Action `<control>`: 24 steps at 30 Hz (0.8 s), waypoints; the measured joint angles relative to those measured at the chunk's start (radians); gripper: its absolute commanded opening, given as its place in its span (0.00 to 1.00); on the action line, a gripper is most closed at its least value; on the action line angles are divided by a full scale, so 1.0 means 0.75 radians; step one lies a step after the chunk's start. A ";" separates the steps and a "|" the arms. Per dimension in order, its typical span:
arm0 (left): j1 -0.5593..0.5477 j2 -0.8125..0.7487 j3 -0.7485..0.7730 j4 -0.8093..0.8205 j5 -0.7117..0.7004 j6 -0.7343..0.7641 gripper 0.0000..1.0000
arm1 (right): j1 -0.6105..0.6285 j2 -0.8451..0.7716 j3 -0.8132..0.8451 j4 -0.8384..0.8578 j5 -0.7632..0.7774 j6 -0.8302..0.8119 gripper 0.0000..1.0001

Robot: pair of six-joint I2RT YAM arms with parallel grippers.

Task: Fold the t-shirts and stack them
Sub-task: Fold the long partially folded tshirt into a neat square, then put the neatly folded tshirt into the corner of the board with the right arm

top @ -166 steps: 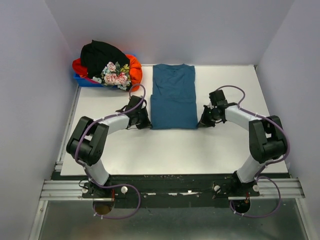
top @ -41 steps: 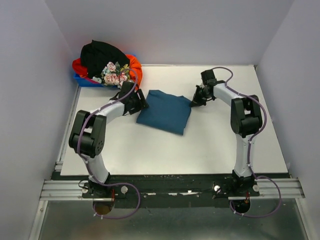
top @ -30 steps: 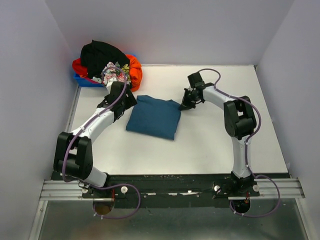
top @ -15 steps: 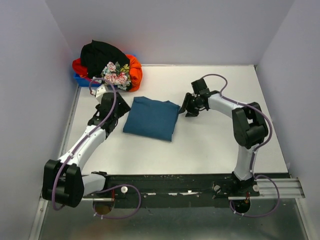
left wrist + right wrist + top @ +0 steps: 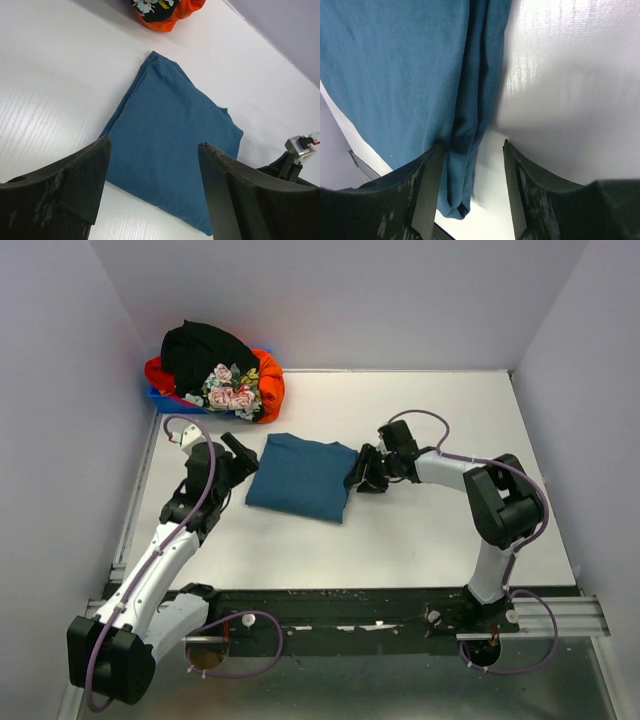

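Note:
A dark teal-blue t-shirt (image 5: pixel 300 477) lies folded into a compact rectangle, slightly skewed, on the white table (image 5: pixel 420 530). My left gripper (image 5: pixel 238 454) hovers open just off its left edge; in the left wrist view the shirt (image 5: pixel 170 140) spreads out beyond the empty gripper (image 5: pixel 154 145). At the shirt's right edge my right gripper (image 5: pixel 360 473) is open. In the right wrist view the shirt's thick folded edge (image 5: pixel 465 145) hangs loose between the spread fingers of the gripper (image 5: pixel 472 146). The black (image 5: pixel 205 345), orange-red (image 5: pixel 268 375) and flowered (image 5: pixel 230 392) t-shirts are heaped at the back left.
The heap sits in a small blue bin (image 5: pixel 163 400) at the table's back left corner, close to the left wall. Grey walls close in the left, back and right sides. The orange-red cloth (image 5: pixel 170 12) shows at the top of the left wrist view.
My right gripper has opened and released the teal shirt's edge. My left arm has drawn back toward the near left, off the shirt. The shirt now lies folded in half, left of centre.

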 measured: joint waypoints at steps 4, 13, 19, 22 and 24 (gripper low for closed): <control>-0.001 -0.064 -0.001 -0.039 0.016 0.001 0.84 | 0.001 -0.020 -0.027 0.017 0.005 0.026 0.59; -0.001 -0.138 -0.005 -0.079 0.030 0.000 0.84 | 0.002 -0.201 -0.129 0.067 0.064 0.061 0.72; -0.002 -0.142 -0.005 -0.100 0.040 0.000 0.84 | 0.020 -0.165 -0.119 0.095 0.055 0.067 0.55; -0.002 -0.142 -0.005 -0.106 0.048 0.000 0.84 | 0.024 -0.111 -0.101 0.096 0.053 0.072 0.52; -0.002 -0.143 -0.005 -0.110 0.050 0.001 0.84 | 0.027 -0.069 -0.092 0.095 0.049 0.076 0.50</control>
